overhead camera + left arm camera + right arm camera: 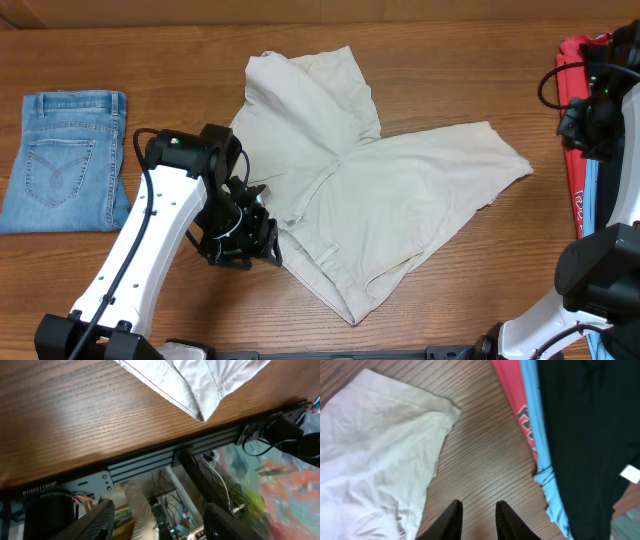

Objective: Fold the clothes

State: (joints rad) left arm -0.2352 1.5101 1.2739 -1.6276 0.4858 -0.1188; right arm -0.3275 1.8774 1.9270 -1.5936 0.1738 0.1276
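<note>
Overhead, left arm: the white arm extends from the near-left corner, and the left gripper [247, 245] sits well above the table [150, 60], just beside the near-left edge of the shorts [390, 190].
Left gripper fingers: in the left wrist view they are spread wide with nothing between them. Only the table's front rail and the clutter below it show in the gap.
Right gripper [479, 521]: fingers a narrow gap apart, pinching nothing, with bare wood between them.
Shorts, position: centre of the table, lying flat and creased, not folded. One corner points to the near edge, one leg runs toward the far edge and the other toward the right.
Shorts, right leg: its hem lies to the left of the right gripper, apart from the fingers.
Jeans [65, 160]: folded, on the left side, back pocket up, well apart from the shorts.
Right edge: red garment [510, 390], light-blue garment [534, 415] and black garment [590, 435] overlap, with the right arm above them.
</note>
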